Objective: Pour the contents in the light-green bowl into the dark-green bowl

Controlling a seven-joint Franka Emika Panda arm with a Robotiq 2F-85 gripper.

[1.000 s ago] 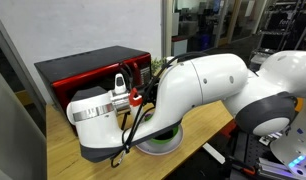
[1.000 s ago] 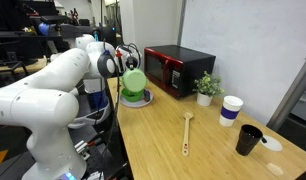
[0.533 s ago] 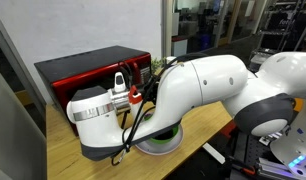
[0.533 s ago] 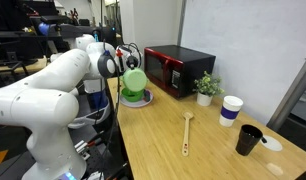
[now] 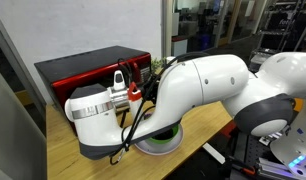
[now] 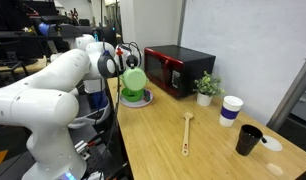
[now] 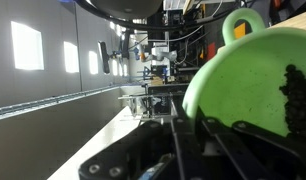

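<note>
Robot end effector (image 7: 193, 140) clamped on the rim of the tipped light-green bowl (image 7: 258, 85).
The bowl hangs just above the dark-green bowl (image 6: 133, 96) on the counter (image 6: 193, 140). Only the wrist view shows the contents (image 7: 293, 100) clinging inside. Only an exterior view shows the dark-green bowl. Tipped roughly centred, the contents should fall into it.

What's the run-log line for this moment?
phase: pour | end effector: shut on light-green bowl | pose: tilted above dark-green bowl | contents: inside light-green bowl
</note>
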